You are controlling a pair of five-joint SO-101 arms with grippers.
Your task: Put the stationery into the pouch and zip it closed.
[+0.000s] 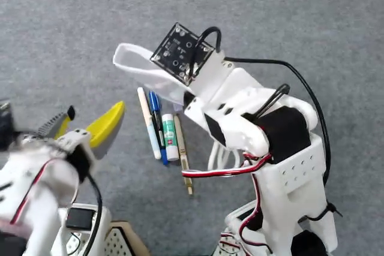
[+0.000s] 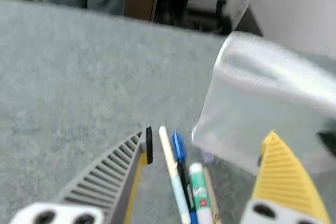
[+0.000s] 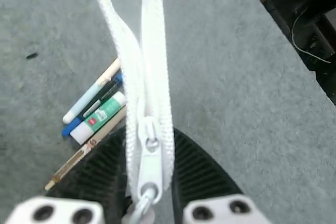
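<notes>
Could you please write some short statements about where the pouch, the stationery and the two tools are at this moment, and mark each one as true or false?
1. The right tool grips the pouch at its zipper end. True.
2. The left tool is shut on a pen. False: it is open and holds nothing.
3. All the stationery is already inside the pouch. False: the pieces lie on the table, next to the pouch.
4. The blue pen lies side by side with the other pieces, roughly parallel to them. True.
</notes>
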